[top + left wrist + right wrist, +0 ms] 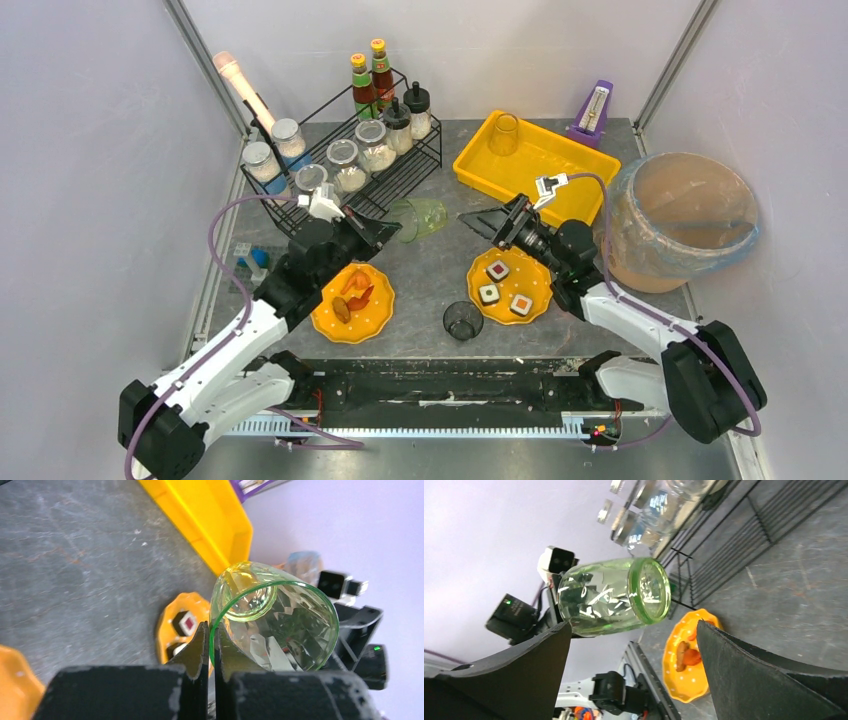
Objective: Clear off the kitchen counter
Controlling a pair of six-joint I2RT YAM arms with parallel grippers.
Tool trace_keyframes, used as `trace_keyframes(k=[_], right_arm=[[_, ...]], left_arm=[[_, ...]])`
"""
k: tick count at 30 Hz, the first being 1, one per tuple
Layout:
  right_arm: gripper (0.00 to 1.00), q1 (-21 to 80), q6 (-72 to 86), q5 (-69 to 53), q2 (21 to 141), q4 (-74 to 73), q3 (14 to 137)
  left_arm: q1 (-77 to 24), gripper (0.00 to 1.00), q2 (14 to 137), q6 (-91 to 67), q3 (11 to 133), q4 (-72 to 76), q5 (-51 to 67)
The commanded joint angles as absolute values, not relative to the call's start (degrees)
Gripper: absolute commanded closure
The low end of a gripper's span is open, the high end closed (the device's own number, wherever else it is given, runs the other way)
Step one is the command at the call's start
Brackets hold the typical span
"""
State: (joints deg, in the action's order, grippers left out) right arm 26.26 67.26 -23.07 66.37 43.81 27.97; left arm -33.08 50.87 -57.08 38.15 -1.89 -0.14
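The dark-grey kitchen counter (pixel 428 275) holds several items. My left gripper (pixel 388 232) is shut on the rim of a green faceted glass (pixel 425 215) and holds it on its side above the counter. In the left wrist view the fingers (pixel 200 647) pinch the glass's (pixel 272 625) rim. My right gripper (pixel 472 222) is open and empty, just right of the glass and pointing at its base. In the right wrist view the glass (pixel 614 597) lies just beyond the wide-open gripper (pixel 634 625).
A yellow tray (pixel 560 175) at the back holds a clear glass (pixel 505 133). There is an orange plate with food (pixel 352 300), an orange plate with sushi (pixel 510 283) and a dark glass (pixel 462 320). A black wire rack (pixel 400 170) with jars is at the back left, and a lined bin (pixel 680 215) on the right.
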Motion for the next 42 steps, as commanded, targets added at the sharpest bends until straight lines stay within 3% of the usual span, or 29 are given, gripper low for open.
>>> trace_keyframes(k=[1,12,30,38,42], right_arm=[[0.02,27.4,73.6,-23.7,67.3,56.0,27.1],[0.02,31.2,80.4,-22.2,72.0,67.0,26.4],[0.02,32.7,93.3,-18.8,87.2,88.7,35.9],[0.02,32.8,93.3,-18.5,88.9,88.7,38.2],[0.22,32.8,92.6,-18.6,89.2,88.2,37.9]], left_arm=[[-32.7,0.98,48.3,-66.9,36.3,11.9,-3.3],[-32.7,0.98,51.2,-75.0,33.1,26.4,-0.3],[-33.1,0.98,52.7,-77.8,31.7,29.8,4.5],[-33.5,0.98,54.4,-78.1,31.6,30.2,5.4],[-33.5,0.98,55.1,-77.8,31.6,30.1,5.8]])
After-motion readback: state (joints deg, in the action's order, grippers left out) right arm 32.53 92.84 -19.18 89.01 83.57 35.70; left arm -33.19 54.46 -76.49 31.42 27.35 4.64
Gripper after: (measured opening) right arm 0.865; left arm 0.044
